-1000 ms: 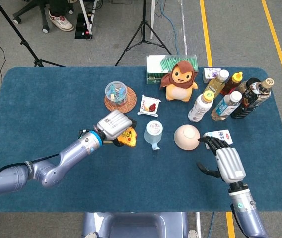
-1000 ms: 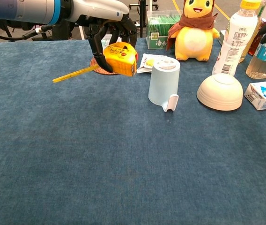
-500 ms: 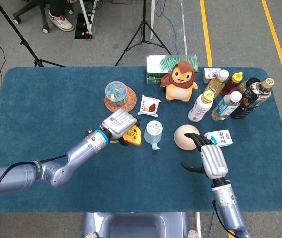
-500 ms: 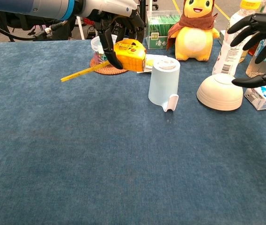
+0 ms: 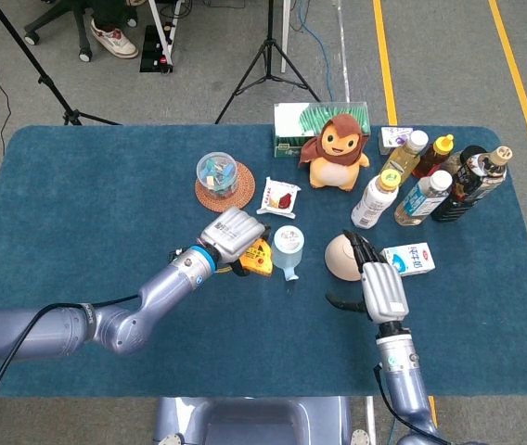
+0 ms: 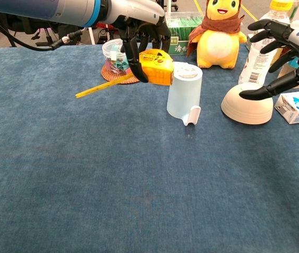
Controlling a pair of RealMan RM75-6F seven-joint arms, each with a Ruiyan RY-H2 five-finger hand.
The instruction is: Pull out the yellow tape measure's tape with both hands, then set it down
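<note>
Your left hand (image 6: 139, 23) grips the yellow tape measure (image 6: 157, 66) from above, fingers wrapped over its case and holding it off the table, just left of the upside-down pale blue cup (image 6: 184, 92). A short length of tape (image 6: 103, 86) sticks out of the case, slanting down to your left with its tip free over the cloth. Your right hand (image 6: 283, 47) holds nothing; its fingers are spread apart, hovering above the overturned beige bowl (image 6: 247, 104), with the cup between it and the tape measure.

On the blue table (image 5: 78, 204) you have one cup, one bowl, one plush toy (image 5: 336, 148), one green tissue box (image 5: 291, 125) behind the toy, one clear container (image 5: 217, 174) on a woven coaster (image 5: 245, 197), one snack packet (image 5: 279, 197), one small milk carton (image 5: 409, 259) and a cluster of six bottles (image 5: 430, 185) at the far right, with a small box partly hidden behind them.

The whole near half of the table is bare cloth, and so is the stretch to your left of the tape measure; the far right is crowded.
</note>
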